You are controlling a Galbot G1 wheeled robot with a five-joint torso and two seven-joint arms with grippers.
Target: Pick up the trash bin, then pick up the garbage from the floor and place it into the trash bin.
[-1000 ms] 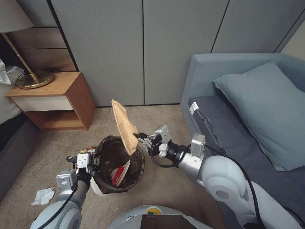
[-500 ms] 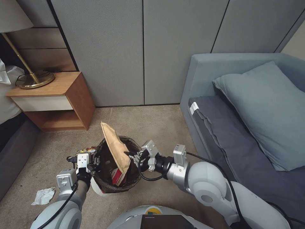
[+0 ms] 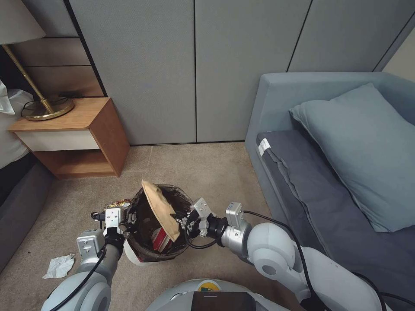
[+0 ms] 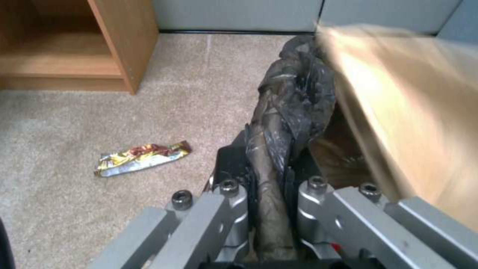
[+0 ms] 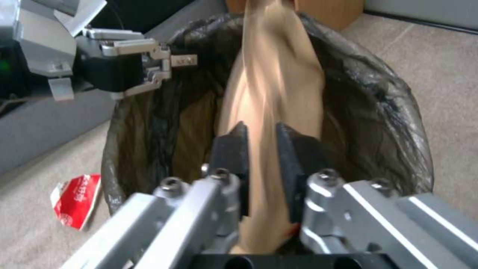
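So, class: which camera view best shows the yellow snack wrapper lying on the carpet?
The left wrist view: the yellow snack wrapper lies whole and unobstructed on the carpet beside the trash bin. The head view shows a sliver behind the left gripper.

A brass lamp (image 3: 41, 108) stands on the wooden nightstand (image 3: 73, 136); a blue pillow (image 3: 367, 151) probably rests on a sofa (image 3: 281, 93).

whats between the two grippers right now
The trash bin's open mouth, with the brown paper bag slanting over it, held by the right gripper. The left gripper clamps the opposite rim. Head view shows it best.
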